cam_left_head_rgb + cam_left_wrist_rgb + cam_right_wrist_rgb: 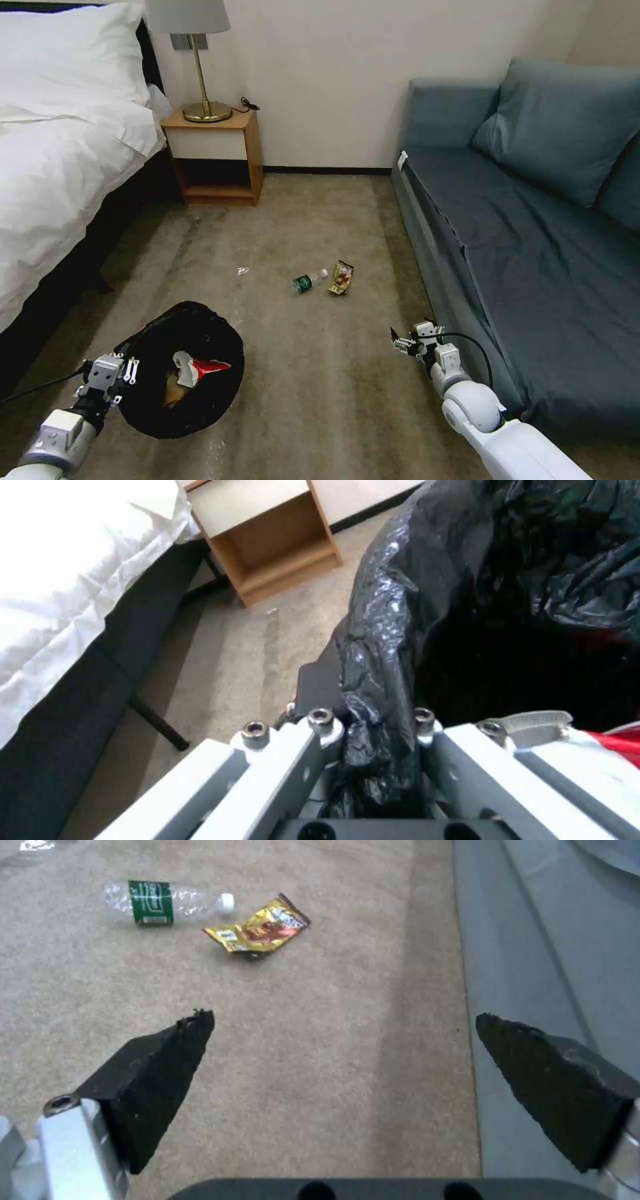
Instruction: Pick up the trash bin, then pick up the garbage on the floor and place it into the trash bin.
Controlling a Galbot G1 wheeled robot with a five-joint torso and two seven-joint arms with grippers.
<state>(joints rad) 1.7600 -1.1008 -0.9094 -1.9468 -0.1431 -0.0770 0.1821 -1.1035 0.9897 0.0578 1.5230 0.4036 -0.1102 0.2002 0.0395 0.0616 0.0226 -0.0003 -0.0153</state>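
Left gripper [373, 730] fingers pinched on the bag-covered rim of the trash bin [183, 373]; red-and-white wrapper [207, 366] inside it. Right gripper [343, 1040] fingers spread wide, empty, over carpet [320, 1100]. Ahead of them, apart: snack packet [259, 931], then bottle [163, 901] just beside it.

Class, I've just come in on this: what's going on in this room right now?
A two-armed robot is clearing litter off a bedroom carpet. Its left gripper has its jaws shut on the bag-lined rim of the trash bin, which already holds a red-and-white wrapper and some brown paper. Its right gripper hangs over the carpet beside the sofa, jaws open and empty. A clear bottle and a gold snack packet lie on the floor ahead of it.
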